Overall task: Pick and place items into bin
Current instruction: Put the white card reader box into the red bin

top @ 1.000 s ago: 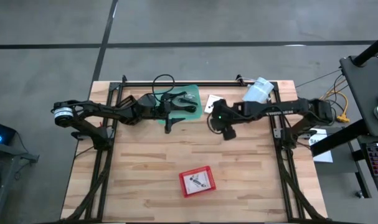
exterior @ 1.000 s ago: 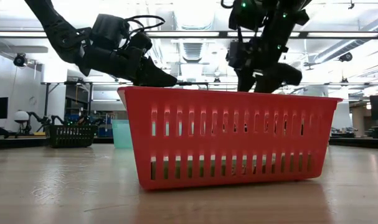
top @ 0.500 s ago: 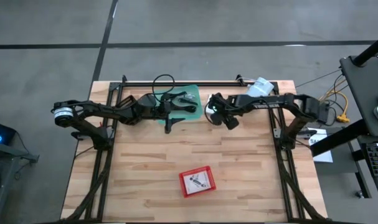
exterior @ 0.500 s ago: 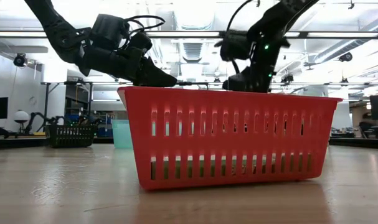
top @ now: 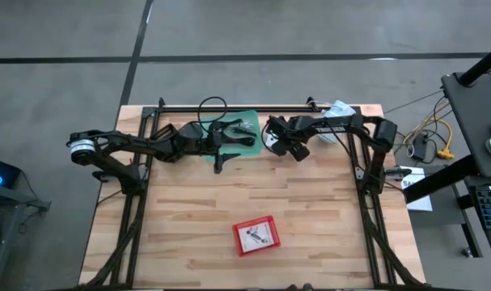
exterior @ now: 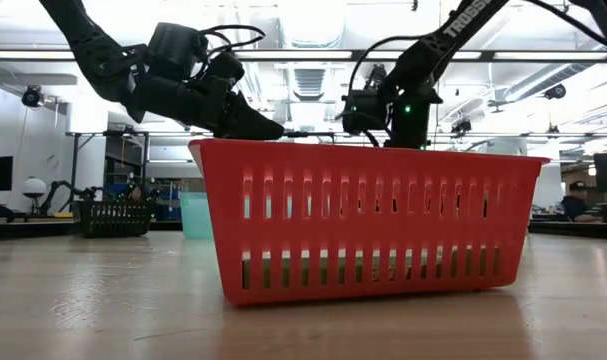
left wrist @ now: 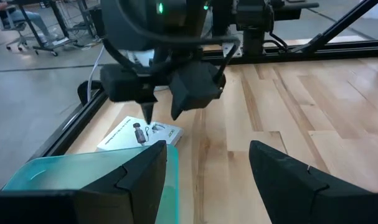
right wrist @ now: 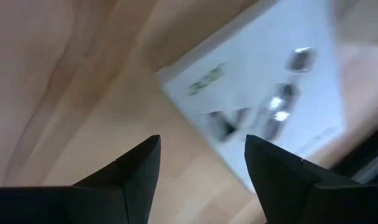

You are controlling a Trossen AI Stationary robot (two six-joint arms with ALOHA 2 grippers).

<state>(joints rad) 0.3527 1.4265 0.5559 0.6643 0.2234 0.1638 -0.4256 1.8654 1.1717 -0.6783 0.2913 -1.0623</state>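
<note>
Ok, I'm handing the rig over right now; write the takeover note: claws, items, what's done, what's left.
Left claw: open, empty, waiting over the teal tray at the table's far edge.
Right claw: open, empty, poised just above the white card beside the tray.
Red bin: near the front of the table, with small items already inside.
Done: some items binned.
Left: grasp the card, carry it to the bin, then clear the tray.

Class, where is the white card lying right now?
In the high view, the white card lies flat at the table's far edge, just right of the green tray, directly under the right claw.
</note>
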